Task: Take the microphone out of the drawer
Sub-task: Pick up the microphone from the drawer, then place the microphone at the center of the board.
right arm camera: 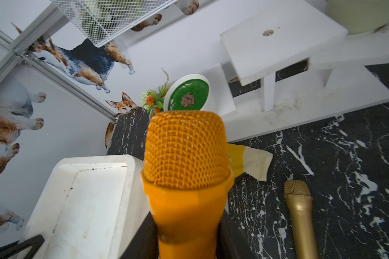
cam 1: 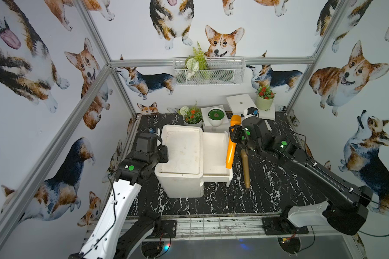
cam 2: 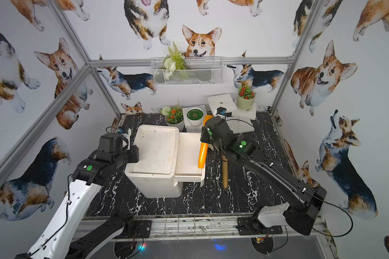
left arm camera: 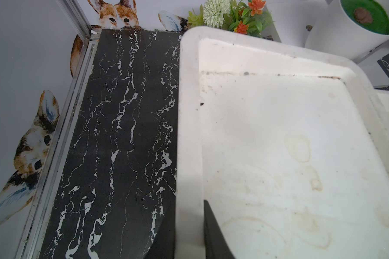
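Two mics show. The orange mic [cam 1: 230, 152] is clamped just below its head in the right gripper [cam 1: 233, 135], along the right wall of the open drawer [cam 1: 213, 154]. Its long axis runs front to back, head raised toward the back edge of the desk [cam 1: 270, 192], tail over the drawer's front right corner. The gold mic [cam 1: 245, 170] lies just right of it, roughly parallel, on the desk. Bare marble runs along the front edge. The left gripper [left arm camera: 189, 237] pinches the left rim of the cabinet [cam 1: 180, 152].
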Available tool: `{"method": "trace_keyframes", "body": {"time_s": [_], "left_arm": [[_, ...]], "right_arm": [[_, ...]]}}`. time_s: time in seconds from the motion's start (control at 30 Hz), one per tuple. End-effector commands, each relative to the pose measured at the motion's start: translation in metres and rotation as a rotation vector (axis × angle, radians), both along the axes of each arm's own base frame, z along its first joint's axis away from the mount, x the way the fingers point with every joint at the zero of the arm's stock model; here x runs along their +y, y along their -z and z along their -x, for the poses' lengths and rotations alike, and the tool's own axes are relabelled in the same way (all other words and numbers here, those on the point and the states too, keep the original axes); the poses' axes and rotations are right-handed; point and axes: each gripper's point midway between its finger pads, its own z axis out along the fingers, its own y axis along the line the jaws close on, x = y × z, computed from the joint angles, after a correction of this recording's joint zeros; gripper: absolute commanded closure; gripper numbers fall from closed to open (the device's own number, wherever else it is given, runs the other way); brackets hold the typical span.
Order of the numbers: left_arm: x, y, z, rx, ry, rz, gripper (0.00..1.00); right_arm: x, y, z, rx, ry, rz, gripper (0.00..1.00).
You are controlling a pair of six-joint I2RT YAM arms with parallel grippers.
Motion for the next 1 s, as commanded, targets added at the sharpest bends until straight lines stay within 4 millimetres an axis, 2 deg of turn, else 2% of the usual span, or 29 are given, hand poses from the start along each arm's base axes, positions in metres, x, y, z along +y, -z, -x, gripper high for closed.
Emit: {"method": "trace_keyframes", "body": {"time_s": [0.0, 0.1, 0.23, 0.33, 0.47, 0.57, 0.7, 0.83, 0.97], "left_arm": [[-0.008, -0.016, -0.004, -0.054, 0.010, 0.059, 0.99], [-0.007, -0.015, -0.004, -0.049, 0.012, 0.054, 0.99], [-0.006, -0.015, -0.003, -0.044, 0.010, 0.043, 0.99], [-0.006, -0.015, -0.002, -0.041, 0.012, 0.042, 0.99], [-0.005, -0.013, -0.001, -0.033, 0.011, 0.040, 0.99], [-0.005, -0.014, 0.000, -0.034, 0.011, 0.040, 0.99], [-0.005, -0.015, -0.001, -0.032, 0.012, 0.040, 0.99], [-0.005, -0.014, 0.000, -0.030, 0.010, 0.041, 0.99], [-0.005, -0.014, 0.001, -0.031, 0.006, 0.045, 0.99]], "right_arm": [[-0.044, -0.003, 0.005, -0.033, 0.092, 0.026, 0.80], [-0.077, -0.005, 0.014, -0.047, 0.149, 0.019, 0.80], [-0.114, 0.006, 0.024, -0.032, 0.208, 0.059, 0.80], [-0.132, 0.019, 0.032, -0.013, 0.218, 0.104, 0.79], [-0.154, 0.046, 0.041, 0.044, 0.238, 0.146, 0.79], [-0.162, 0.069, 0.044, 0.104, 0.231, 0.153, 0.79], [-0.161, 0.102, 0.042, 0.198, 0.177, 0.172, 0.80], [-0.154, 0.136, 0.038, 0.295, 0.092, 0.228, 0.80], [-0.139, 0.167, 0.034, 0.381, -0.032, 0.226, 0.78]]}}
